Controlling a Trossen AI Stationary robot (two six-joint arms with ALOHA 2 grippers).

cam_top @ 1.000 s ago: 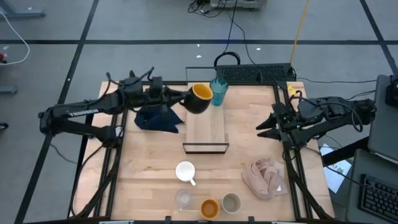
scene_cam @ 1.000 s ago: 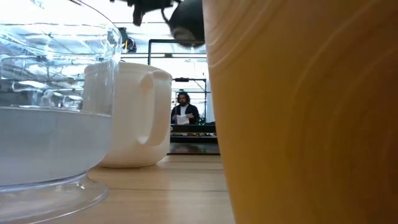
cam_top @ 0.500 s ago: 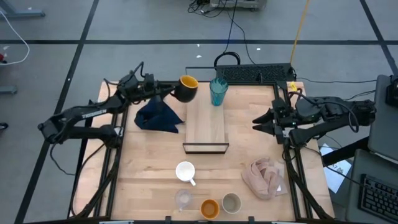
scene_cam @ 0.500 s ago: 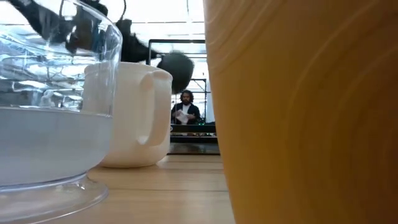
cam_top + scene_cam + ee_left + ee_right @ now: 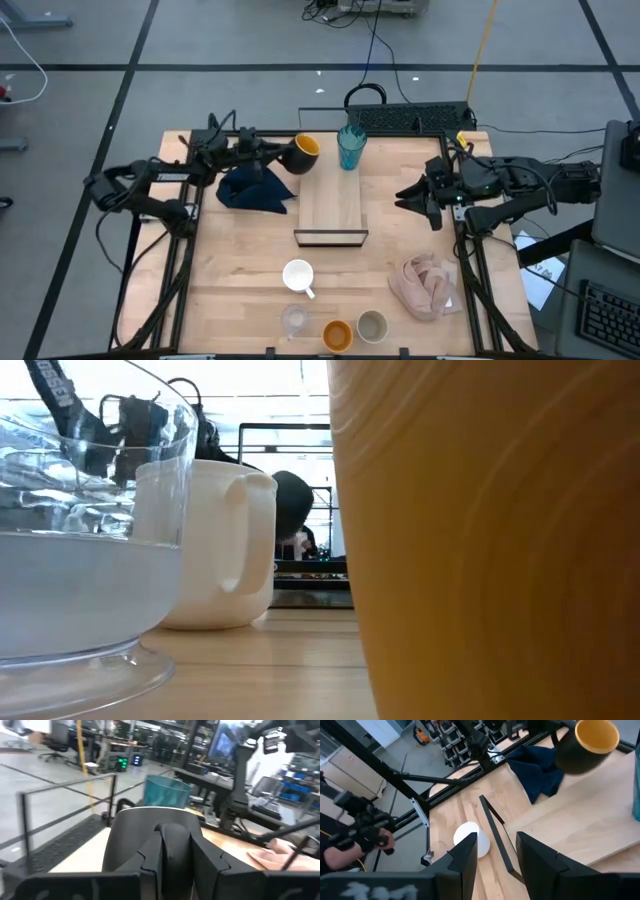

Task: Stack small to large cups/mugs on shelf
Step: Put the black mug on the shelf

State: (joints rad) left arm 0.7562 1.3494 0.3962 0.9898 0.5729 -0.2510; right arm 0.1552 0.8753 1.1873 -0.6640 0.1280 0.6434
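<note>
My left gripper [image 5: 280, 155] is shut on the black mug with the yellow-orange inside [image 5: 303, 152], at the far left corner of the shelf [image 5: 332, 205]. The teal ribbed tumbler [image 5: 351, 147] stands on the shelf's far end. Nearer the table's front edge stand the white mug [image 5: 299, 275], the small clear glass [image 5: 294, 320], the small orange cup [image 5: 337, 334] and the small grey-beige cup [image 5: 372, 325]. My right gripper [image 5: 412, 203] hangs open in the air right of the shelf, nothing between its fingers. My left gripper pinches the black mug's handle [image 5: 169, 842] between its two fingers. The fingers come about level from the table's left side. The mug [image 5: 587, 745] is tipped, its mouth turned up and to the right, and it looks lifted clear of the shelf.
A dark navy cloth [image 5: 255, 187] lies left of the shelf, under my left arm. A pink-beige cloth [image 5: 428, 283] lies at the near right. The low view is filled by the orange cup [image 5: 480, 540], the clear glass [image 5: 80, 540] and the white mug [image 5: 215, 540].
My left gripper has come down with the black mug and drawn back toward the table's left, from over the shelf's far end to its far left corner. The mug stays tipped in the hold. My right gripper has shifted a little toward the shelf.
</note>
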